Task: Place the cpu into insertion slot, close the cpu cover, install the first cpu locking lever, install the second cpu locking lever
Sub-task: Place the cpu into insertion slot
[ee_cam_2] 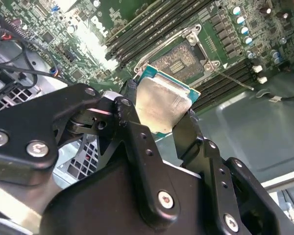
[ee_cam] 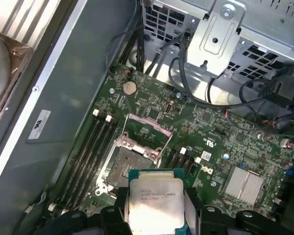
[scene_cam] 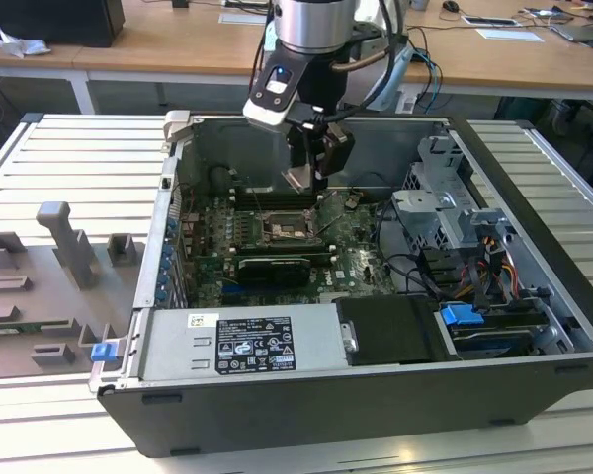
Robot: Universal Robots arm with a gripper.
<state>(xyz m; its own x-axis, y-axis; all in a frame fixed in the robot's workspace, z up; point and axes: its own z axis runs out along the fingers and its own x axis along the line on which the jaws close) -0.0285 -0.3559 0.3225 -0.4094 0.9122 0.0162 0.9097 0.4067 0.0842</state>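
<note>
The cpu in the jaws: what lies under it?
Under the cpu lies the green board with the insertion slot, open and empty. The slot's near edge can be seen.

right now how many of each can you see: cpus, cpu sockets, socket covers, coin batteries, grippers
cpu: 1
insertion slot: 1
cpu cover: 1
coin battery: 1
gripper: 1
total: 5
</note>
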